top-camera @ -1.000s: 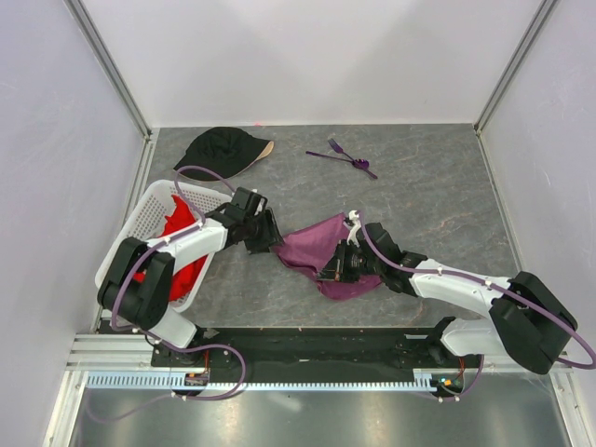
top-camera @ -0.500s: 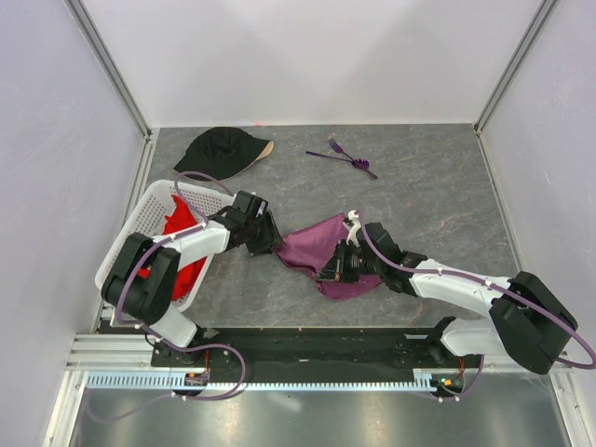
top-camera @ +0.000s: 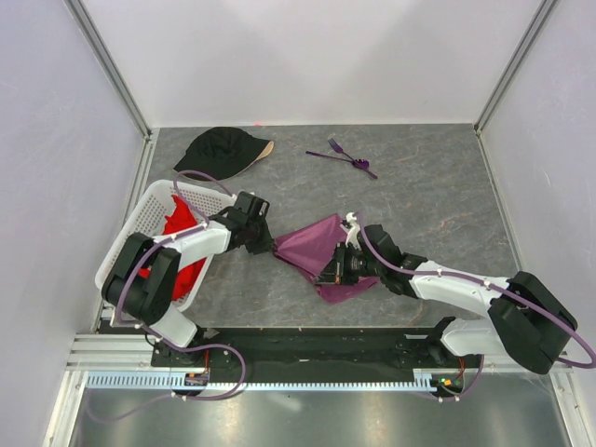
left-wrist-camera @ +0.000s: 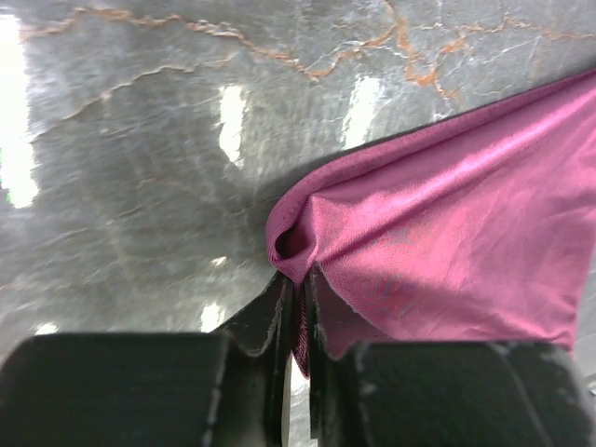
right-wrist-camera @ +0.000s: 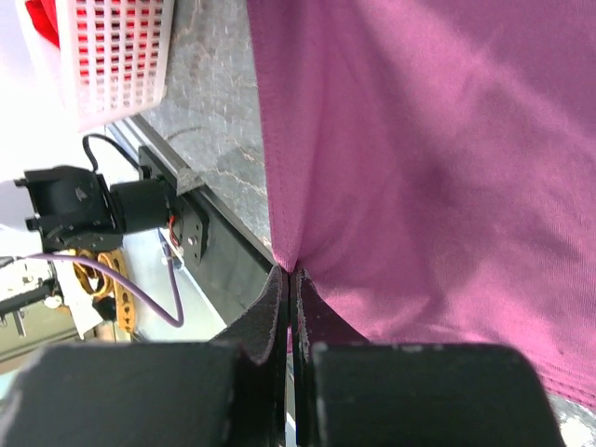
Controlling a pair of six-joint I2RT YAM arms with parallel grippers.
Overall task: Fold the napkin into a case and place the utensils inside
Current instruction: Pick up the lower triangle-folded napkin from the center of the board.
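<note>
The plum-purple napkin (top-camera: pixel 317 250) hangs rumpled between my two grippers in the middle of the table. My left gripper (top-camera: pixel 271 241) is shut on the napkin's left corner; in the left wrist view the cloth (left-wrist-camera: pixel 438 233) is pinched between the black fingers (left-wrist-camera: pixel 265 317). My right gripper (top-camera: pixel 337 270) is shut on its near edge, with the fabric (right-wrist-camera: pixel 419 168) bunched into the closed jaws. The purple utensils (top-camera: pixel 345 155), one a fork, lie together at the back of the table, far from both grippers.
A black cap (top-camera: pixel 222 149) lies at the back left. A white lattice basket (top-camera: pixel 140 228) holding a red cloth (top-camera: pixel 182 228) stands at the left edge beside my left arm. White walls enclose the table on three sides.
My left gripper, open beside the napkin's left corner a second ago, has shut on it. The right gripper has kept its hold; the cloth has shifted slightly.
</note>
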